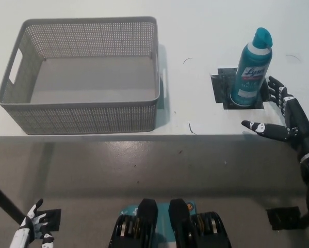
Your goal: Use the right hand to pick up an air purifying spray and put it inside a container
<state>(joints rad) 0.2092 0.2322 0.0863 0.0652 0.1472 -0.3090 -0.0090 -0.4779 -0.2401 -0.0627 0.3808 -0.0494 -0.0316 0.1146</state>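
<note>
Lysol air-freshener spray can (251, 68), teal with a white band under its cap, stands upright near the right end of the white table (195, 31), on a dark square patch (222, 88) that lies close to the table's front edge. Its label faces the front edge.

Just beside the can, on the side toward the table's right end, the black right hand (284, 118) is spread wide with nothing in it. Its upper fingers (276, 88) reach up next to the can's lower body, very near it, though whether they touch cannot be told. Another finger (257, 126) stretches along the table's front edge below the dark patch, apart from the can.

A grey perforated plastic basket (82, 116) with a cut-out handle in its short wall sits at the left half of the table, its long wall near the front edge, well apart from the can. Nothing lies inside it.

The white left hand (29, 230) rests low, below the table's front edge toward the left end, fingers loosely apart and holding nothing.
</note>
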